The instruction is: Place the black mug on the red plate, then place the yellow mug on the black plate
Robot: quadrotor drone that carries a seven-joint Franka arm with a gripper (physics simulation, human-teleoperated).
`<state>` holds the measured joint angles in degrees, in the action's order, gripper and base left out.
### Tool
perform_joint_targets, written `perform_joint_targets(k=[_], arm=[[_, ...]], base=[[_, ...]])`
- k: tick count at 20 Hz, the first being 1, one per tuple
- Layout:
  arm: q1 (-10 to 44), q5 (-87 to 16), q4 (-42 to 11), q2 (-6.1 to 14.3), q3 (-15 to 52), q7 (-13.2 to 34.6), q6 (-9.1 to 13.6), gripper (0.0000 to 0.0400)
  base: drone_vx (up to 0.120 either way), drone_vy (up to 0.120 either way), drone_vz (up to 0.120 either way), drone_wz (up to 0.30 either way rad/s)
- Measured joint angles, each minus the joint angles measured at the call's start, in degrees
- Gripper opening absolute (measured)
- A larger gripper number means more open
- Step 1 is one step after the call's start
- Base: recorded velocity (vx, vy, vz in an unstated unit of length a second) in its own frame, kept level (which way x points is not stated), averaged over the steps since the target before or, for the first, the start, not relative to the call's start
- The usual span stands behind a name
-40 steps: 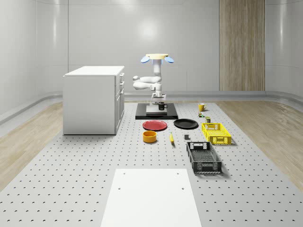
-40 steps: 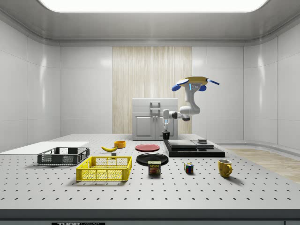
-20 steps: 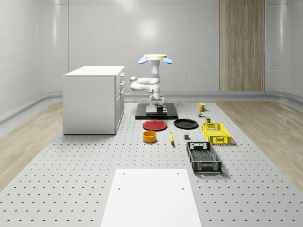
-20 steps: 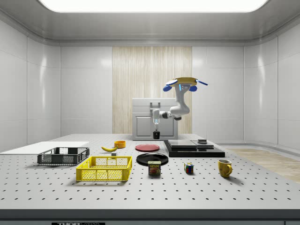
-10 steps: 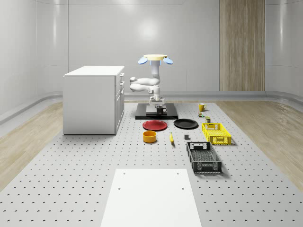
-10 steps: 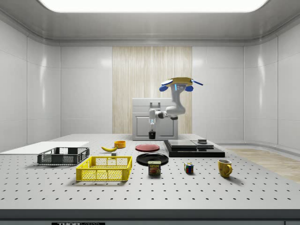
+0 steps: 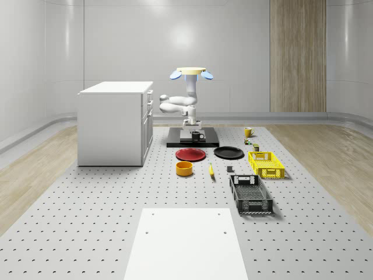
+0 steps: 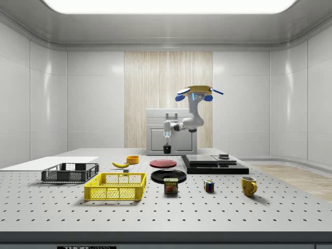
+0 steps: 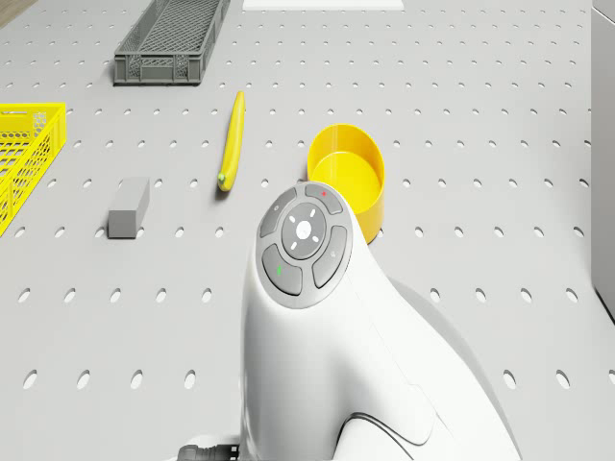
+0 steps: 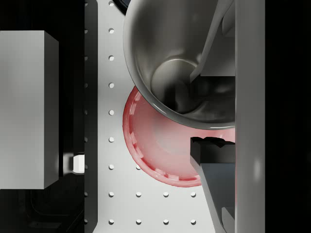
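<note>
One black mug (image 8: 167, 149), empty inside, hangs clamped in our jaws above the red plate (image 10: 165, 145).

The black mug (image 10: 180, 73) shines glossy inside, like glazed ceramic. Beneath it the red plate (image 10: 155, 145) looks smooth with a soft sheen. The worktop (image 9: 480, 115) is matt grey, metal-like, drilled with rows of holes. The arm's white shell (image 9: 336, 346) is smooth, glossy plastic. The yellow bowl (image 9: 348, 178) looks like satin plastic. The far wall carries a wood-grain panel (image 7: 297, 55).
</note>
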<state>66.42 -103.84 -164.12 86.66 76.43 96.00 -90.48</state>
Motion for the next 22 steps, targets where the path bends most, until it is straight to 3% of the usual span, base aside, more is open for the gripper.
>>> perform_joint_targets(k=[8,22], arm=[[-4.4,-1.5,0.8,1.2,-1.9,-5.0,-1.8,0.011],[-4.4,-10.4,4.4,1.6,-11.7,-7.4,-6.3,0.011]], base=[[0.0,0.0,0.0,0.0],[0.0,0.0,0.0,0.0]])
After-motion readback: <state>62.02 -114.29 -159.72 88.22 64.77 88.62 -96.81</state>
